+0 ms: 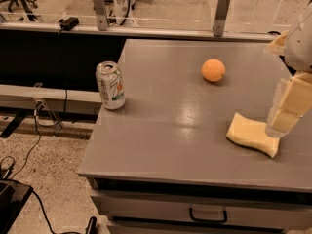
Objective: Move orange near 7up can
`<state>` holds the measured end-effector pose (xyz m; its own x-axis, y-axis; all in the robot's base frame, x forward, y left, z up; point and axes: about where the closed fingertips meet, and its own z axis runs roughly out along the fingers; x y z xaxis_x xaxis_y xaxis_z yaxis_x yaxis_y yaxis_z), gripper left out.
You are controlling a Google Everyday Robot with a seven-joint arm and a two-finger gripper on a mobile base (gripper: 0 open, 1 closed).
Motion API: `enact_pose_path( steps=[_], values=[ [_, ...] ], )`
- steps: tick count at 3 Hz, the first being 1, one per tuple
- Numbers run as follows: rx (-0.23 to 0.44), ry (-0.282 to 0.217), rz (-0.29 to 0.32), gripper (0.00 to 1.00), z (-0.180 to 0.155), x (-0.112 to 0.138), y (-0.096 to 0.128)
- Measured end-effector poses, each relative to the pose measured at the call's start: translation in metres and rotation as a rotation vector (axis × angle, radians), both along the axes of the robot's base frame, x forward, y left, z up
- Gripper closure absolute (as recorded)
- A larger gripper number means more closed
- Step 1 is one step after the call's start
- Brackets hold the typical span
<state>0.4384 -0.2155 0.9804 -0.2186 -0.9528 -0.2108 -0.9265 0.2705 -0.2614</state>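
A grey bench (175, 145) carries everything. The gripper (277, 130) hangs at its right edge, over a yellow sponge (248, 133); it is open. The can (110, 86) stands at the left edge, the orange (213, 70) well apart, farther back.

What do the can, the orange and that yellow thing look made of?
The 7up can: likely aluminium, shiny top. The orange: seemingly fruit, matte skin. The sponge: probably foam, pale, wavy edge. The gripper hangs at the sponge's right end.
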Motion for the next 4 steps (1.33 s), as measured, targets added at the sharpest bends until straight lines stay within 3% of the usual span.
enact_pose_path(
  steps=[2,3,4],
  values=[
    [0.001,-0.013,-0.011,0.0,0.003,0.003,-0.002],
    [-0.026,-0.037,-0.037,0.0,0.013,0.03,-0.019],
    [-0.021,-0.067,-0.079,0.0,0.026,0.084,-0.044]
  ],
)
